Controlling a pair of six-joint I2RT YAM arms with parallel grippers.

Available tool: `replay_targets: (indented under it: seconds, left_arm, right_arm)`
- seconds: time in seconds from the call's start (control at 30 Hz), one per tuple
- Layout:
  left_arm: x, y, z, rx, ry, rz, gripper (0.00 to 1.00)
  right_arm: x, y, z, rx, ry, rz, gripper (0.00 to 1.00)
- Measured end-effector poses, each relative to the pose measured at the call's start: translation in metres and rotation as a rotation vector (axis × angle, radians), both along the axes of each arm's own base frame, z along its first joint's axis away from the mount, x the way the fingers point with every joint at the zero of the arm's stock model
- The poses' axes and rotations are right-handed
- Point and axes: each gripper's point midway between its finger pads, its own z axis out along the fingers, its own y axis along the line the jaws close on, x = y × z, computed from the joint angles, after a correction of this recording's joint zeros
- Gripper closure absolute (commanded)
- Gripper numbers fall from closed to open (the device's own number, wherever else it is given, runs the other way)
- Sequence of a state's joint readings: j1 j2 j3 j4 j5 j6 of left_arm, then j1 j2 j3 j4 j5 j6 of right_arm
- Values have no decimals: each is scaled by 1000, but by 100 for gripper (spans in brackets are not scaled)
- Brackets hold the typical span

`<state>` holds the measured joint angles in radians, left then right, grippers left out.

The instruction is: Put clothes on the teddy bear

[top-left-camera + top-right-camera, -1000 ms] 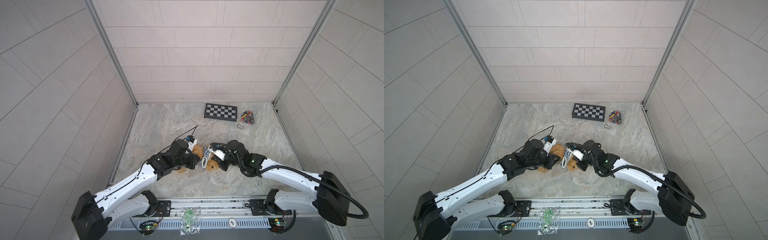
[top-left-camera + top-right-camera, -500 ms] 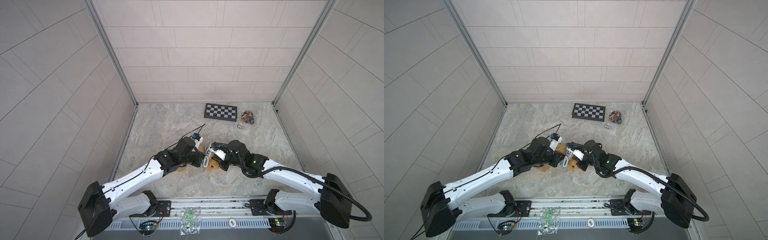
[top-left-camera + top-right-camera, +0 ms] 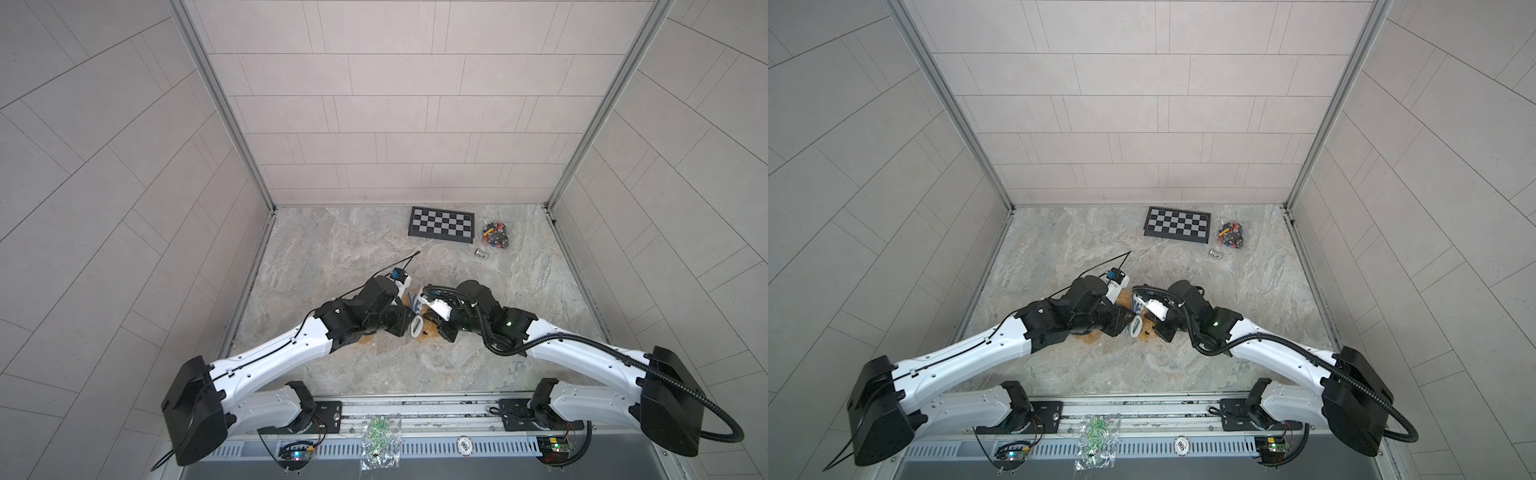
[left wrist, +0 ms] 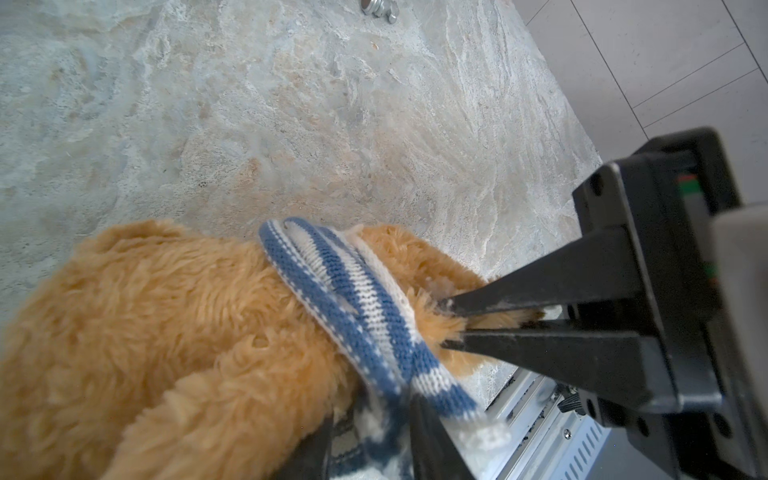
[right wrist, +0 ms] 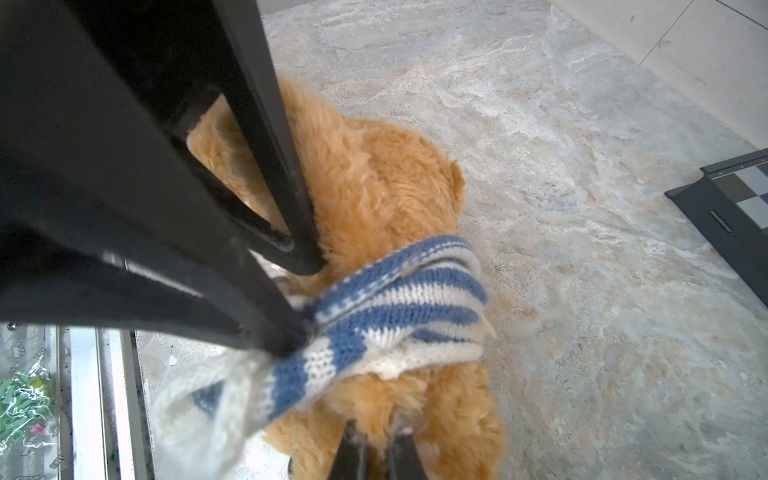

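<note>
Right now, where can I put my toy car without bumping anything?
Bare table between the left wall and the chessboard, and along the right wall in front of the parts pile. Crowded middle: left gripper and right gripper flank the teddy bear.

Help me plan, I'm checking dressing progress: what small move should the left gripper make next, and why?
Probably close the left gripper on the sweater and tug it along the teddy bear, away from the right gripper. The left jaws stand apart around the knit, the sweater is only a bunched band round the bear, and the right gripper pinches its fur, anchoring it.
</note>
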<state>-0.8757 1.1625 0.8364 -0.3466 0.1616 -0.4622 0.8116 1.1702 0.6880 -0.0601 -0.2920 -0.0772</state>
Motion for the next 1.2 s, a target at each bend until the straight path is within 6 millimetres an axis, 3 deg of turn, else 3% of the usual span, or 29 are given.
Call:
replay_targets:
  seconds: [0.17, 0.53, 0.77, 0.93, 1.2]
  left_arm:
    - [-1, -1, 1, 7, -8, -6, 68]
    - [5, 5, -1, 31, -26, 32, 99]
    - [9, 16, 7, 28, -44, 70, 100]
    - [24, 40, 23, -22, -68, 162, 100]
    - [36, 73, 26, -52, -68, 265, 100]
  right_arm:
    - [0, 0, 0, 1, 0, 0, 100]
    - [-1, 0, 7, 18, -13, 2, 100]
    - [-2, -1, 9, 22, -20, 3, 100]
    - [-2, -3, 14, 24, -46, 6, 100]
    - [-5, -7, 25, 29, -85, 18, 100]
